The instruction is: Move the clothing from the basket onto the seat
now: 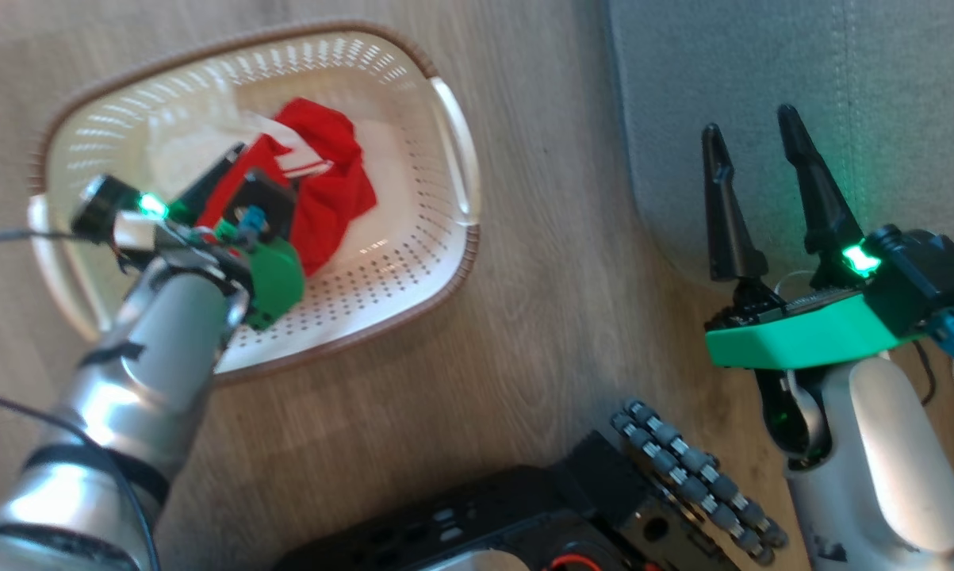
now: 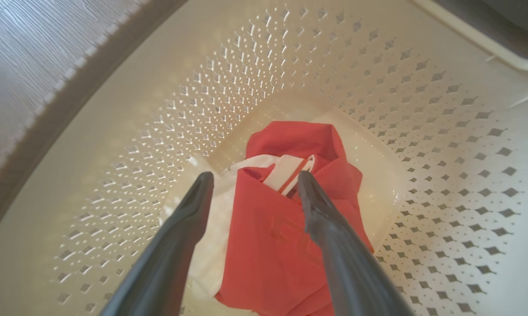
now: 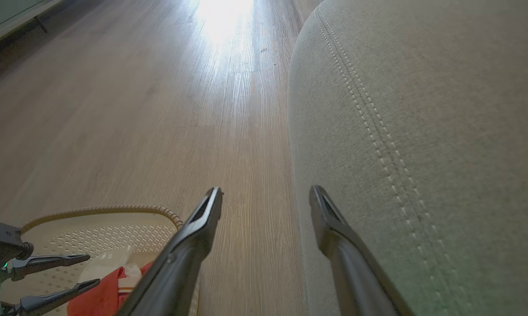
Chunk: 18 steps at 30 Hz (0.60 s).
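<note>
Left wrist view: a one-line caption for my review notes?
Open left gripper poised over the red clothing lying in the basket.

The basket (image 1: 413, 238) stands on the floor (image 1: 548, 317) at the robot's left, the clothing (image 1: 334, 182) heaped in its bottom beneath the left gripper (image 2: 253, 177). Across a strip of floor to the right lies the seat (image 1: 762, 79), the right gripper (image 1: 749, 123) at its near corner.

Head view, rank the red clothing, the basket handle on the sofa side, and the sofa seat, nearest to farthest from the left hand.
1. Red clothing, right under the left hand.
2. Basket handle, further right.
3. Sofa seat, at the far right.
</note>
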Tool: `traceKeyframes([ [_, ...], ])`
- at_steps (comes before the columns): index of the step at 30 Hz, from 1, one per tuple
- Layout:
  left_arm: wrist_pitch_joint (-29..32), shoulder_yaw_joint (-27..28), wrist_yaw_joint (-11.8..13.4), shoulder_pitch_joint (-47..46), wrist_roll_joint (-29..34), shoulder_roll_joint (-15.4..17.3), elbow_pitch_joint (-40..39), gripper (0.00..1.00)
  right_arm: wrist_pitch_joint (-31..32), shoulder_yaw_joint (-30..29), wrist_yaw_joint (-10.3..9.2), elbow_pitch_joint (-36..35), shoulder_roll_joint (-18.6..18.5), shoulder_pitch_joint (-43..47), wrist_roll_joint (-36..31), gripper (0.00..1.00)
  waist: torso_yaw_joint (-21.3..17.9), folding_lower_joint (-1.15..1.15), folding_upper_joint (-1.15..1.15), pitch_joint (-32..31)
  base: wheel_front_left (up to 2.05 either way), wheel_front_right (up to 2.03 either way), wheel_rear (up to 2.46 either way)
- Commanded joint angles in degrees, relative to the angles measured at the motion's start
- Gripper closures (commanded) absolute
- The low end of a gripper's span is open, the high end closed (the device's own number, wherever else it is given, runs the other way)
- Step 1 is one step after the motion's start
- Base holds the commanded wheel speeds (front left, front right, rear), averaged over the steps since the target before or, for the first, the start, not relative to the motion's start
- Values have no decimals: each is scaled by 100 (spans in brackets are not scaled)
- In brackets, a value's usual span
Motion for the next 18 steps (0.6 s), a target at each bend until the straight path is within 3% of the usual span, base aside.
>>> traceKeyframes([
  [1, -29, 17, -54, -123, 61, 183, 157, 0, -52, 170, -1, -208, 37, 93, -9, 0, -245, -1, 0, 273, 0, 0, 0],
  [11, 282, -361, -204, -929, 333, 206, 1436, 0, -52, 430, -1, -265, 70, -5, 116, 0, -442, -1, 0, 560, 0, 0, 0],
  [18, 784, -410, -52, -1127, 322, 299, 1701, 0, -52, 558, -1, -340, 72, 47, 182, 0, -480, -1, 0, 637, 0, 0, 0],
])
